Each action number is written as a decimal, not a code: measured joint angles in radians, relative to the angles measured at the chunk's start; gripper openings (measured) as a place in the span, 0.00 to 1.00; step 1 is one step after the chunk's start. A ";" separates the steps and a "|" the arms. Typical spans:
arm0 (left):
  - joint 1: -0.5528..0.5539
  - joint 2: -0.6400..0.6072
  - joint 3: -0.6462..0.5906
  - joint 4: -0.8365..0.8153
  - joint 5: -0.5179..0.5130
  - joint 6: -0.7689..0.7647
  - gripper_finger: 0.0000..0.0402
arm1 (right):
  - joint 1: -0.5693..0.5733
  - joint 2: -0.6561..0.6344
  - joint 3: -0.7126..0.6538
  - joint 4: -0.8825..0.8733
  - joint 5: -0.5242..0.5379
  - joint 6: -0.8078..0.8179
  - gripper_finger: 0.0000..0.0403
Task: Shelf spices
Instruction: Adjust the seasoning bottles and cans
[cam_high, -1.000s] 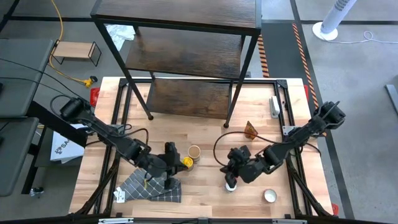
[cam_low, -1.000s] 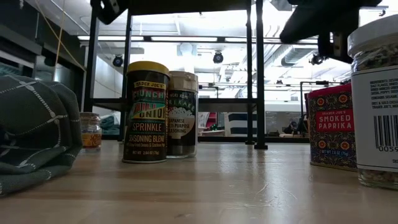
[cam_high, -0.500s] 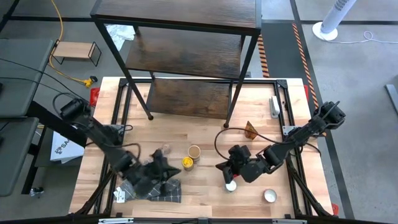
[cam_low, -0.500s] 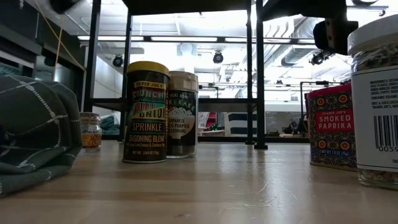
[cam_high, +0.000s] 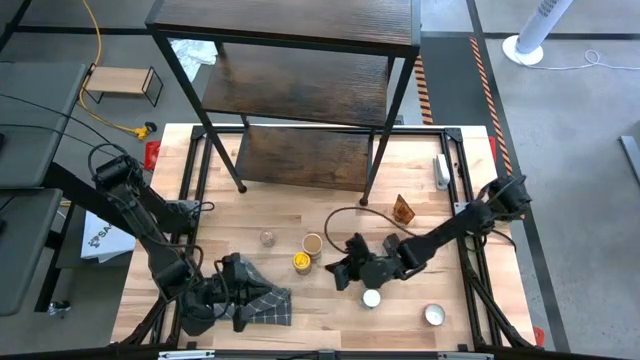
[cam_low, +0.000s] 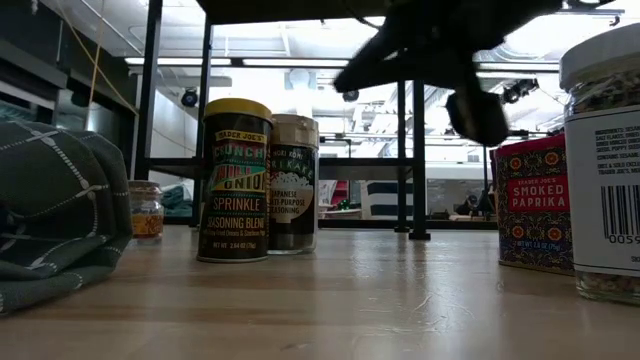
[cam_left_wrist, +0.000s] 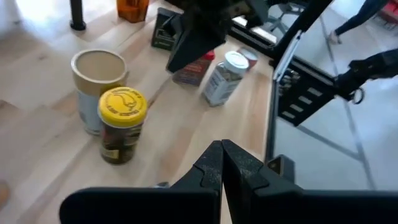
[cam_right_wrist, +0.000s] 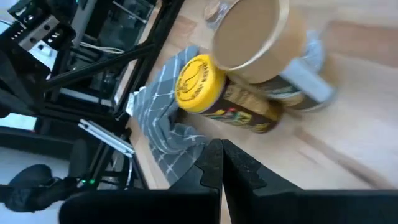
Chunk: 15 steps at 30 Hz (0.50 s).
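Plainly, none of the spices is on the shelf (cam_high: 300, 85) yet; they all stand upright on the table (cam_high: 330, 215), in front of the shelf's lowest board. The right gripper (cam_high: 345, 275), fingers pressed together and holding nothing, hangs just beside the yellow-lidded jar (cam_high: 301, 262) and the tan-lidded jar (cam_high: 313, 243), which stand touching. From this gripper the pair lies straight ahead, toward the left arm's side, as the right wrist view shows. Each jar's long axis runs straight up (so a sideways grasp around the body looks the likely way in, and the fingers would first need to part). A white-lidded jar (cam_high: 372, 297) sits just behind this gripper, nearer the front edge.

The right arm reaches low and far across the table, its forearm nearly level. The left gripper (cam_high: 238, 300) is also closed and empty, over the checked cloth (cam_high: 262, 305) at the front left, clearly farther from the jars.
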 joint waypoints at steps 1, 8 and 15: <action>0.002 0.000 0.000 0.003 0.001 -0.009 0.00 | -0.001 0.018 0.017 0.000 -0.010 -0.009 0.00; 0.121 0.021 0.000 -0.051 0.086 -0.085 0.00 | -0.003 0.019 0.141 -0.093 -0.069 -0.234 0.00; 0.294 0.045 0.000 -0.208 0.254 -0.150 0.00 | 0.005 -0.104 0.291 -0.632 -0.056 -0.369 0.00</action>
